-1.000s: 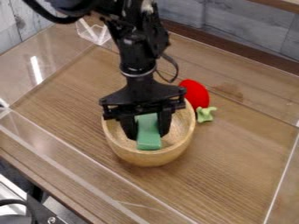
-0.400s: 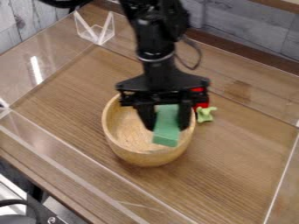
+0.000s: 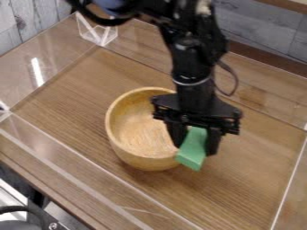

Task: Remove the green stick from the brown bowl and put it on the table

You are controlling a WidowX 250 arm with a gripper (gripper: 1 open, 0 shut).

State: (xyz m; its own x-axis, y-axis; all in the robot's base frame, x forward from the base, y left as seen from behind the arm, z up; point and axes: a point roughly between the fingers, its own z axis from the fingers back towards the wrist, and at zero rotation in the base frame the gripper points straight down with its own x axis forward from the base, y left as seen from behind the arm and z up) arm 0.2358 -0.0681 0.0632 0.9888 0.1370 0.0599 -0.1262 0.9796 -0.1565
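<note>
On your left, the brown bowl (image 3: 146, 128) now sits empty on the bench (image 3: 72, 99). Your gripper (image 3: 198, 133) has carried the green stick (image 3: 195, 149) rightward out of it. Its jaws, partly spread, clamp the stick, which hangs just past the bowl's right rim.

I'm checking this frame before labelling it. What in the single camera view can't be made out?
- Red strawberry toy: hidden behind the arm and end effector.
- Upper part of the green stick: covered by the end effector's fingers, so the exact contact is unclear.
- Whether the stick's lower end touches the table or the brown bowl rim: too small to tell.
- The arm's upper part: cut off by the top edge.
</note>
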